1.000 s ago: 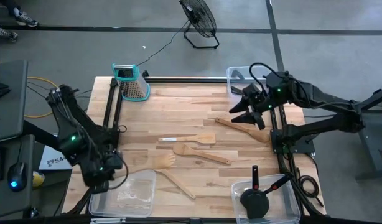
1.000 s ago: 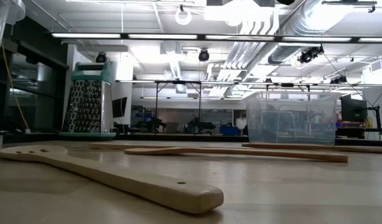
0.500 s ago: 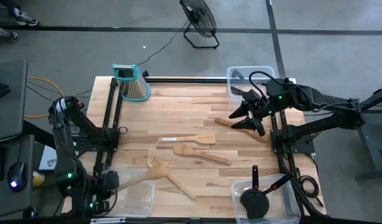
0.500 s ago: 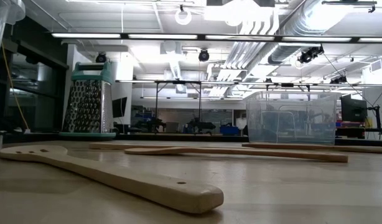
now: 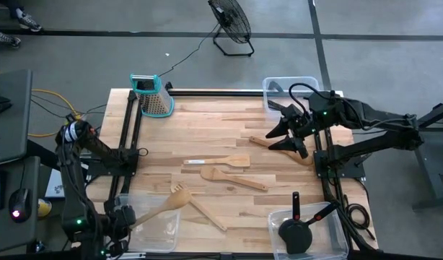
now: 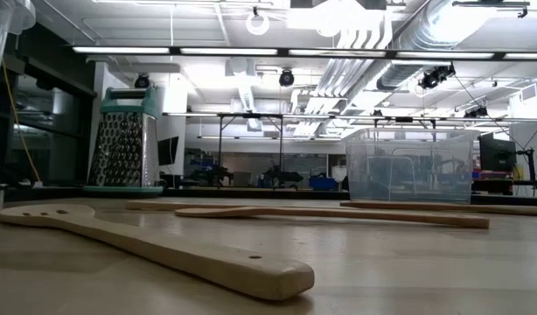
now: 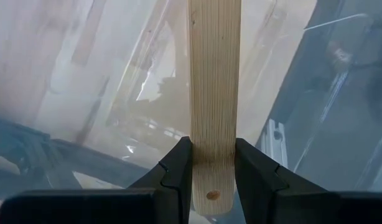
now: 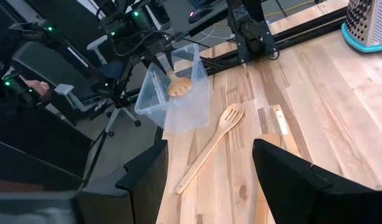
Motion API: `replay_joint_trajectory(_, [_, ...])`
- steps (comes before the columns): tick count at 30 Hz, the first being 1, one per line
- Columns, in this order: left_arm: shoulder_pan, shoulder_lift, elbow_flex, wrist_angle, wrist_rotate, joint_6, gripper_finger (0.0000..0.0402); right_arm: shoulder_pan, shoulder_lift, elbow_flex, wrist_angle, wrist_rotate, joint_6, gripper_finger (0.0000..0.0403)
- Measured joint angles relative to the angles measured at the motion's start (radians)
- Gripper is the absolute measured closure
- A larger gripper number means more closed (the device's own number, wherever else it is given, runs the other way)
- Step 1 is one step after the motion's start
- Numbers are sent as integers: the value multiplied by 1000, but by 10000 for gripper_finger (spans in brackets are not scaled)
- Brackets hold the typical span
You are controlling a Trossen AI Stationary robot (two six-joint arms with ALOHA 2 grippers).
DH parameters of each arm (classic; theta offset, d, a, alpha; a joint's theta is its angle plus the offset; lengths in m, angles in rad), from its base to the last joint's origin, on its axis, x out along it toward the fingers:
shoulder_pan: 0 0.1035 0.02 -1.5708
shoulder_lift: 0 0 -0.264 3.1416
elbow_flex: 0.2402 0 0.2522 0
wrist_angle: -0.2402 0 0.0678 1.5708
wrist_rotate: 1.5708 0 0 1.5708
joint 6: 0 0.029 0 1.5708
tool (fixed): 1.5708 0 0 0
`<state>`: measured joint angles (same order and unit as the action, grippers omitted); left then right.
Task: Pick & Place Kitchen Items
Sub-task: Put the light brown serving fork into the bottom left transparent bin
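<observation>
High view: my left arm has swung back to the near left corner of the tabletop point(image 5: 229, 123), and it has pulled the wooden fork spoon point(image 5: 164, 204) along with it. A second ago that spoon was already in my left gripper. Now its handle end sits over the near left clear bin point(image 5: 158, 232) and its forked head pokes out past the bin's far rim. I think this means the spoon is almost ready to go into the bin, so one more kitchen item is close to being put away.

My left end effector point(image 7: 213, 163) is closed on the spoon's handle, with one dark finger on each side. The handle is pale wood with straight grain lines and a small hole near the held end.

My right end effector point(image 5: 286, 130) has moved only a little. It hangs with its fingers wide apart and nothing in them, high above the long wooden spatula point(image 5: 279, 149) at the far right.

A wooden spoon point(image 5: 220, 161), a wooden turner point(image 5: 232, 178) and a slotted wooden spatula point(image 5: 205, 214) lie in the middle. Black tools point(image 5: 297, 225) already rest in the near right bin point(image 5: 337, 242).
</observation>
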<state>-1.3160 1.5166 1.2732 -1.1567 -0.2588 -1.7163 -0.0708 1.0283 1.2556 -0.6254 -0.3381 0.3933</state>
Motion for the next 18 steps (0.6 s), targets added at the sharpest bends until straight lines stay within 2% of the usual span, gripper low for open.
replay_joint_trajectory(5, [0, 6, 0, -2, 5, -2, 308, 0, 0, 0, 0, -1, 0, 177])
replay_joint_trajectory(12, [0, 6, 0, -15, 6, -35, 223, 0, 0, 0, -12, -5, -4, 177])
replay_joint_trajectory(18, [0, 6, 0, -21, 19, -36, 211, 0, 0, 0, -20, -9, -9, 177])
